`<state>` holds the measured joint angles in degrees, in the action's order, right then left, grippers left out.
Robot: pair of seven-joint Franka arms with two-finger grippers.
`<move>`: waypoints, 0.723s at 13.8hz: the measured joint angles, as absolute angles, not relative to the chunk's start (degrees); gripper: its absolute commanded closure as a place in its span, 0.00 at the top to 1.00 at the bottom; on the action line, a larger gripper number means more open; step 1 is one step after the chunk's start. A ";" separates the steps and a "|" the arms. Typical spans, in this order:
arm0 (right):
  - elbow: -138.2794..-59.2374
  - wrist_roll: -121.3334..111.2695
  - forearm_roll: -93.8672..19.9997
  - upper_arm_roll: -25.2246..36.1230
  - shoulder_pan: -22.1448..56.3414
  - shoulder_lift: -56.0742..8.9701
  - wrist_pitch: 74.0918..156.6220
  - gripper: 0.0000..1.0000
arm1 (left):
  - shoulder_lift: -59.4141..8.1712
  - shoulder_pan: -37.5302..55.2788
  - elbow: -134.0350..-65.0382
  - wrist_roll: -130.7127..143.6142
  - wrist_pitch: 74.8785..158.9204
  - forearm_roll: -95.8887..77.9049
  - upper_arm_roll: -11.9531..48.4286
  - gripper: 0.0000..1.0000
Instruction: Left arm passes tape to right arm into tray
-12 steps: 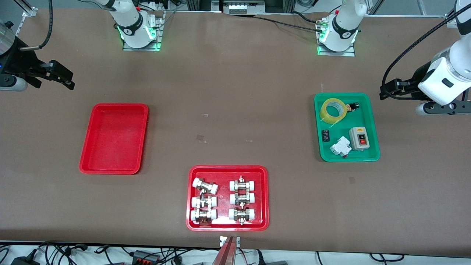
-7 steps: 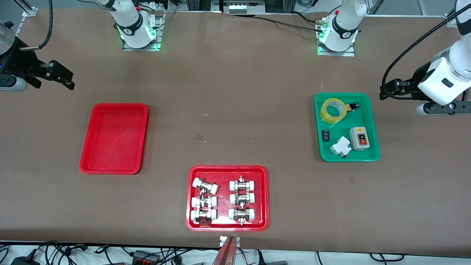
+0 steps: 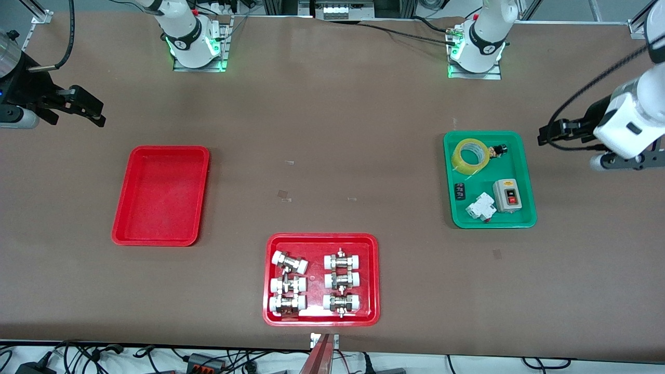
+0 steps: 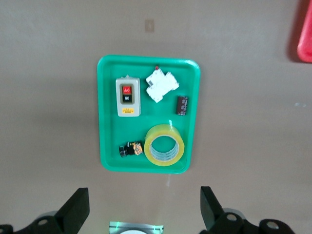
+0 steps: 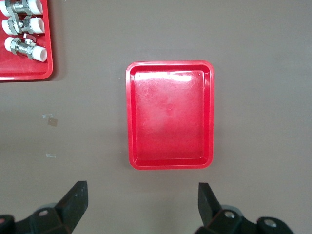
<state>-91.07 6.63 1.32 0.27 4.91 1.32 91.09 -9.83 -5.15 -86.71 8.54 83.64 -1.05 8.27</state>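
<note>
The yellow tape roll (image 3: 470, 155) lies flat in the green tray (image 3: 523, 176), at its end nearest the robot bases; it also shows in the left wrist view (image 4: 165, 145). My left gripper (image 3: 552, 131) is open and empty, up in the air over bare table beside the green tray, at the left arm's end. In its wrist view (image 4: 144, 207) the jaws stand wide apart. The plain red tray (image 3: 161, 195) is empty and shows in the right wrist view (image 5: 169, 114). My right gripper (image 3: 89, 110) is open and empty, high over bare table at the right arm's end, waiting.
The green tray also holds a grey switch box (image 3: 507, 196), a white breaker (image 3: 480, 207), a small black part (image 3: 460, 190) and a small black-and-gold part (image 3: 497, 150). A red tray of white-capped metal fittings (image 3: 321, 279) lies near the front camera.
My left gripper has shifted slightly down and away from the robot bases. The right arm, the tape and the trays have not moved.
</note>
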 measured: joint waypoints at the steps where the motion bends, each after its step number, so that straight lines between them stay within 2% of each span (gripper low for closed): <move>1: -91.07 6.63 1.32 0.27 4.91 1.31 91.09 1.00 | -11.40 -5.08 -87.16 8.54 83.78 -1.05 8.41 1.00; 4: -91.07 6.63 1.32 0.27 4.91 1.29 91.09 1.00 | -15.11 -4.35 -90.48 8.58 88.61 -0.61 8.98 1.00; 6: -91.07 6.63 1.32 0.27 4.91 1.29 91.09 1.00 | -15.76 -4.39 -99.03 8.59 99.02 -0.29 9.00 1.00; 8: -91.07 6.62 1.32 0.27 4.91 1.29 91.09 1.00 | -15.27 -4.59 -110.57 8.59 110.60 -0.23 8.98 1.00; 10: -91.07 6.62 1.32 0.27 4.91 1.29 91.09 1.00 | -13.92 -4.62 -120.48 8.60 118.73 -0.22 8.97 1.00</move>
<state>-91.07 6.62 1.32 0.27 4.91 1.29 91.09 -13.92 -4.62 -120.48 8.60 118.73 -0.22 8.97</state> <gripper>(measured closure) 0.000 0.000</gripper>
